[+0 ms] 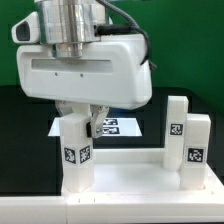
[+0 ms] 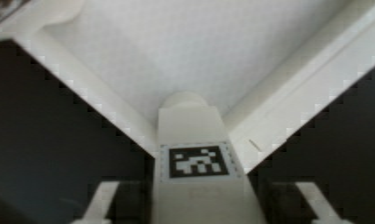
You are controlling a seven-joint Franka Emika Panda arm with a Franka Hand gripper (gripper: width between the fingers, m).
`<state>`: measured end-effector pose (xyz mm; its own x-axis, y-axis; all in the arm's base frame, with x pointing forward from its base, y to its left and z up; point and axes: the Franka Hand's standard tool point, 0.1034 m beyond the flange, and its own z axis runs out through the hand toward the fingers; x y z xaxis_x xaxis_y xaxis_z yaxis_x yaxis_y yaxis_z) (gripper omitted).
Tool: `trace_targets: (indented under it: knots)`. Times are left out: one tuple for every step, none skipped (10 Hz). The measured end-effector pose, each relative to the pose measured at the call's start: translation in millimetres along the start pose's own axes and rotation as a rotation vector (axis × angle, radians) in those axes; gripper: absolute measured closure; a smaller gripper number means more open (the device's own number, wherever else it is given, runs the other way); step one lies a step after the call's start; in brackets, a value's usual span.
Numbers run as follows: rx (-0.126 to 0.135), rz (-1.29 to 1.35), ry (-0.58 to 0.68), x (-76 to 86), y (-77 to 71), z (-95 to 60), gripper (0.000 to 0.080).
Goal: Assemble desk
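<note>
The white rimmed tabletop (image 1: 135,185) lies flat at the front of the black table. A white square leg (image 1: 76,150) with a black-and-white tag stands upright at its corner on the exterior view's left. My gripper (image 1: 83,118) hangs straight over that leg. In the wrist view the leg (image 2: 202,135) rises between my two fingers (image 2: 109,200), where the rims of the tabletop (image 2: 95,70) meet. A dark finger pad shows on each side, right up against the leg, so my gripper (image 2: 205,203) is closing around it. Two more tagged legs (image 1: 176,125) (image 1: 197,145) stand on the exterior view's right.
The marker board (image 1: 120,127) lies flat on the black table behind the tabletop, partly hidden by my gripper and the leg. A green wall closes the back of the scene.
</note>
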<state>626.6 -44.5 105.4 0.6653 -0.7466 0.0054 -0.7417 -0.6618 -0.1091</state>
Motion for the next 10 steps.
trace_targets:
  knots:
    - [0.001,0.102,-0.002,1.9,1.8,-0.6,0.0515]
    - [0.000,0.266,-0.004,2.0,2.2,-0.4,0.0515]
    - [0.003,0.438,-0.006,0.0,-0.4,0.0,0.0515]
    - [0.019,0.636,-0.023,-3.7,-5.1,0.5,0.0515]
    - [0.053,0.829,-0.055,-4.7,-9.5,0.6,0.0515]
    - [0.064,0.896,-0.063,-3.8,-10.3,0.6,0.0515]
    - [0.062,0.907,-0.064,-4.4,-10.1,1.5,0.0515]
    - [0.062,0.900,-0.064,-4.3,-10.0,1.6,0.0515]
    - [0.062,0.897,-0.064,-4.3,-9.9,1.7,0.0515]
    - [0.055,0.694,-0.065,-3.5,-6.6,1.3,0.0515]
